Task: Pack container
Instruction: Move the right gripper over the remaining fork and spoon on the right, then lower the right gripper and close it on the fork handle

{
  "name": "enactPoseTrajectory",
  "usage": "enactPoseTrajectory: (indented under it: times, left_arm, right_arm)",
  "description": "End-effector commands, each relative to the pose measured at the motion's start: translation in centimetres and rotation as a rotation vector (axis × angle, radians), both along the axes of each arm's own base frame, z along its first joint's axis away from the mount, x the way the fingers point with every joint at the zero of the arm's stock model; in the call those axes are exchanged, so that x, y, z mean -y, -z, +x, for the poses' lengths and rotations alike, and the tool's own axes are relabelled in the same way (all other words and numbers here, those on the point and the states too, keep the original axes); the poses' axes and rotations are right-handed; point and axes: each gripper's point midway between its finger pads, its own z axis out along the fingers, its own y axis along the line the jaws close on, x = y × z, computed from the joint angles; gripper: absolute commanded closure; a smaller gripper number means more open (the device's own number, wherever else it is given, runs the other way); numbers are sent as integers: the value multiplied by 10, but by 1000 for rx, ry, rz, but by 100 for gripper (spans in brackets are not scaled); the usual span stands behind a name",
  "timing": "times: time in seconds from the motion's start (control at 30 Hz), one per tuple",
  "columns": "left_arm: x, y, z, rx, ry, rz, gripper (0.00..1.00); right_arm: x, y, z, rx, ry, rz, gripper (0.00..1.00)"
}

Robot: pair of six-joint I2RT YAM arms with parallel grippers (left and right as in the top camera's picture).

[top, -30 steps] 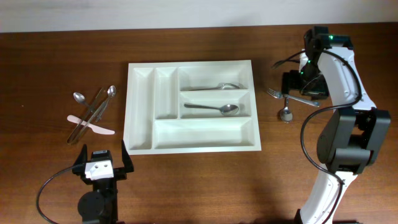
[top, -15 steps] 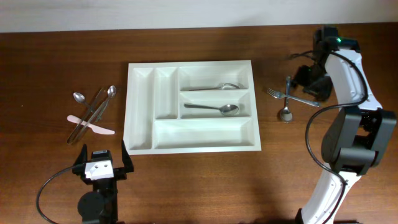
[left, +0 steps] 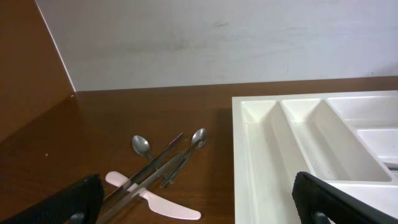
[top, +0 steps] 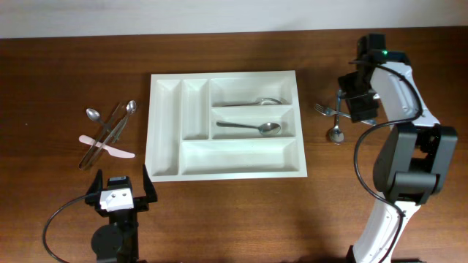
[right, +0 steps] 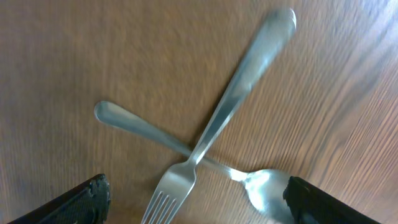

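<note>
A white cutlery tray (top: 167,124) lies mid-table with two spoons (top: 252,101) (top: 252,128) in its right compartments. A fork (top: 322,110) and a spoon (top: 336,134) lie crossed on the table to the tray's right. My right gripper (top: 352,102) hovers over them, open and empty. In the right wrist view the fork (right: 239,81) lies over the spoon (right: 134,127), with my right gripper's fingers (right: 196,202) on either side. My left gripper (top: 121,196) is open and empty near the front edge; the tray's rim shows in the left wrist view (left: 238,155).
A loose pile of cutlery (top: 110,130) lies left of the tray: two spoons, metal tongs and a pink knife (top: 117,151). The left wrist view shows the same pile (left: 165,165) ahead of my left gripper (left: 199,205).
My right gripper swung to the right, then came back left over the crossed fork and spoon. The cutlery and my left arm have not moved.
</note>
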Motion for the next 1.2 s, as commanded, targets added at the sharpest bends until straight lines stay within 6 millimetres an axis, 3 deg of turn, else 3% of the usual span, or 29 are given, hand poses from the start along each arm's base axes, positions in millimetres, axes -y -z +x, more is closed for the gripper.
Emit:
enactPoseTrajectory:
  times: [0.0,0.3,0.83,0.9,1.03,1.17]
  left_arm:
    - [1,0,0,1,6,8,1]
    - [1,0,0,1,7,9,1]
    - [1,0,0,1,7,9,1]
    - [1,0,0,1,7,9,1]
    - [1,0,0,1,7,9,1]
    - [1,0,0,1,7,9,1]
  right_arm:
    - [-17,17,-3,-17,148,54,10]
    - [-27,42,-3,-59,202,92,23]
    - [3,49,-8,-68,290,80,31]
    - [3,49,-7,-65,289,80,34]
    - [2,53,-7,-72,287,81,52]
    - [0,60,-9,-91,288,88,53]
